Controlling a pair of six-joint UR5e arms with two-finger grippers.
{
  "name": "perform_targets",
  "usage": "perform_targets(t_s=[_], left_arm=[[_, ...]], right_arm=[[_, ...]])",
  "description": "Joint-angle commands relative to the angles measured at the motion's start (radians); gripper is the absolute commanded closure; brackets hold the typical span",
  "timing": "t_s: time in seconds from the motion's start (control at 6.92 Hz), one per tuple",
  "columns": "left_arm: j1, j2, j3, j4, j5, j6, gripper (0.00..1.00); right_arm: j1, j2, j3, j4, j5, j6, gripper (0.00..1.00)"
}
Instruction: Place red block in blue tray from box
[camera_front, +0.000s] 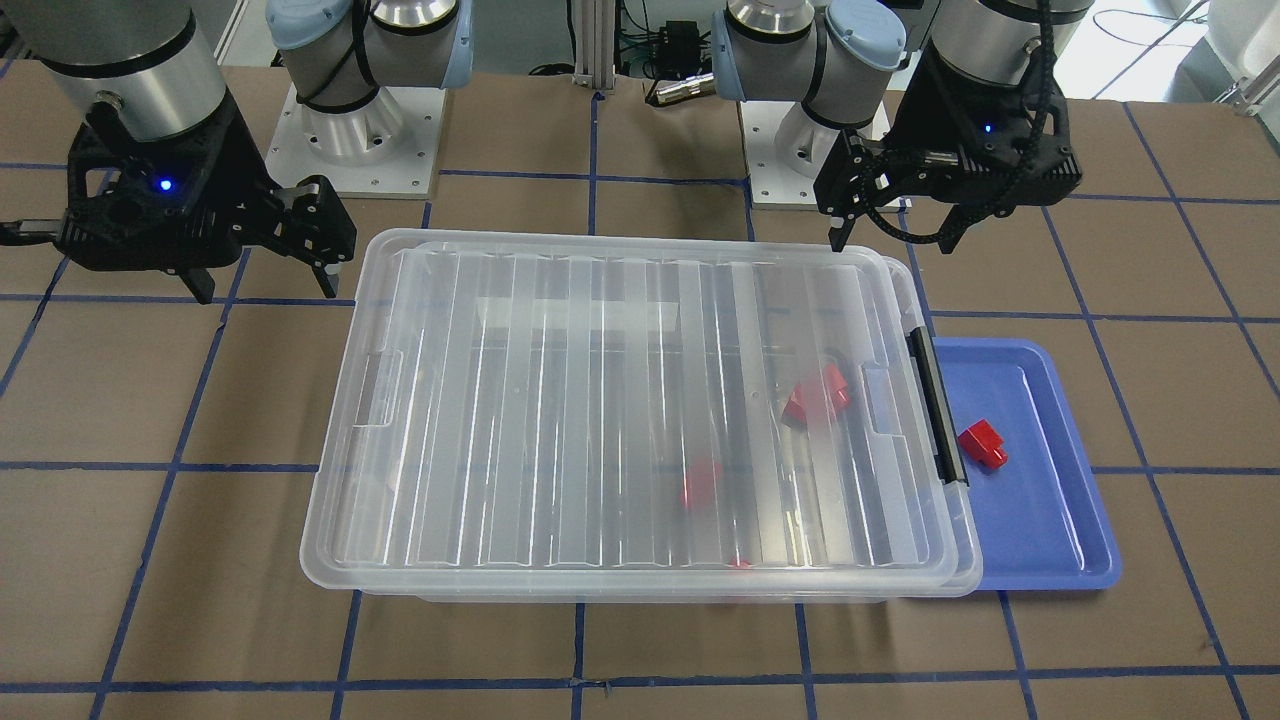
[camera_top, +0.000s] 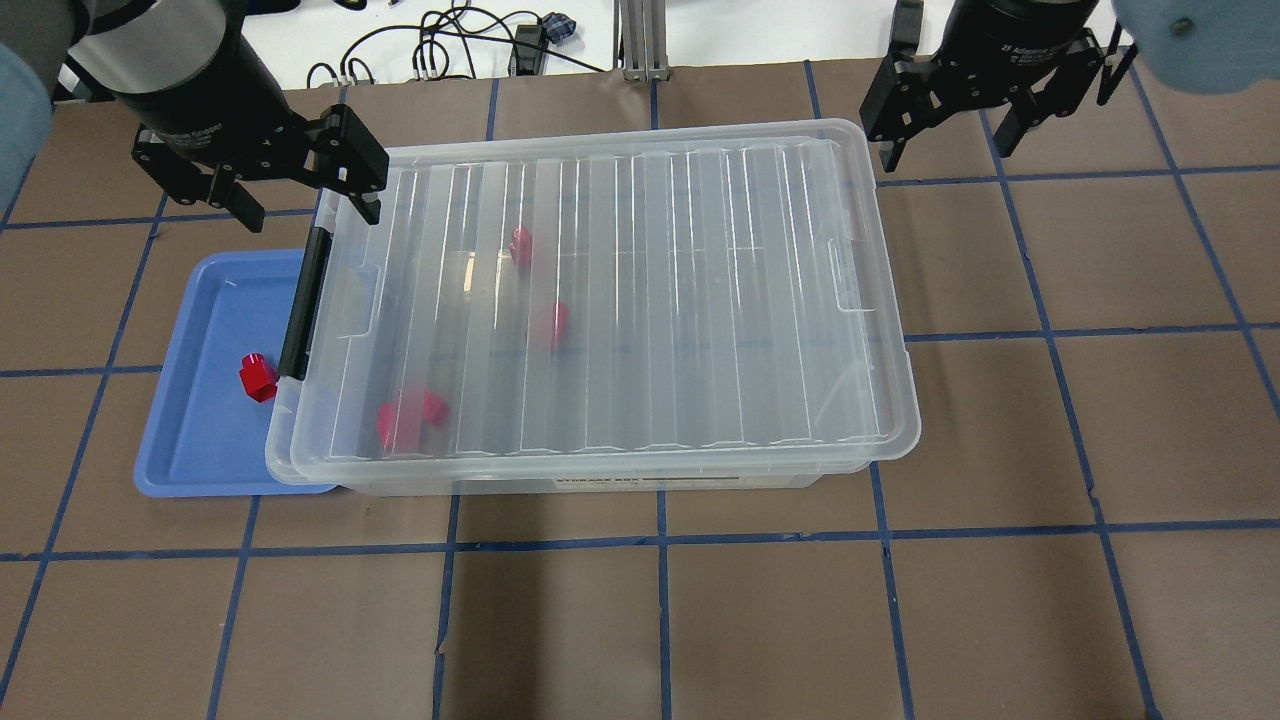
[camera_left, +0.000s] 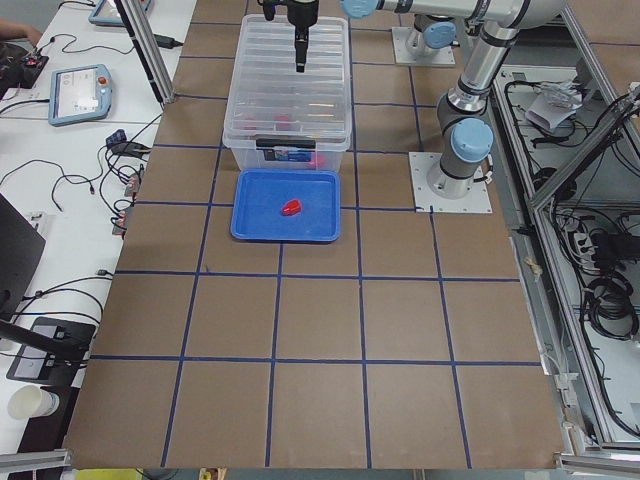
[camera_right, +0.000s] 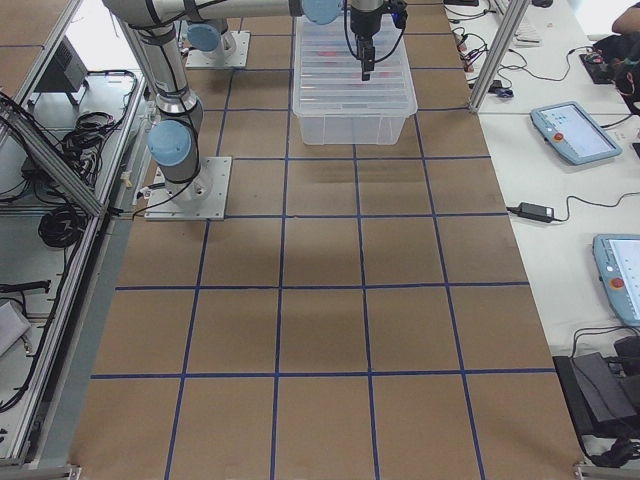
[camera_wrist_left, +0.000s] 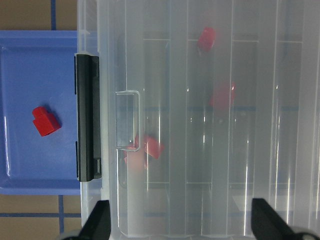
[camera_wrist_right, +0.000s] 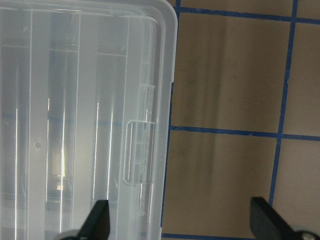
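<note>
The clear box lies mid-table with its ribbed lid on and its black latch bar at the tray end. Three red blocks show blurred through the lid, all of them in the overhead view. Another red block lies in the blue tray, which is partly tucked under the box's latch end. My left gripper hovers open and empty over the far corner at the latch end. My right gripper hovers open and empty off the opposite far corner. In the left wrist view the red block sits in the tray.
The table is brown board with blue tape lines. The two arm bases stand behind the box. Cables lie beyond the far edge. Bare board stretches in front of the box and on the side away from the tray.
</note>
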Motion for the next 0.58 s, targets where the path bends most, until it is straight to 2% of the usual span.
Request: perform_targets(t_s=[0.0, 0.43], left_arm=[[0.001, 0.005, 0.003, -0.004, 0.001, -0.002, 0.00], [0.003, 0.006, 0.004, -0.012, 0.013, -0.002, 0.00]], right_arm=[[0.000, 0.000, 0.000, 0.001, -0.001, 0.001, 0.00], [0.000, 0.000, 0.002, 0.002, -0.001, 0.000, 0.00]])
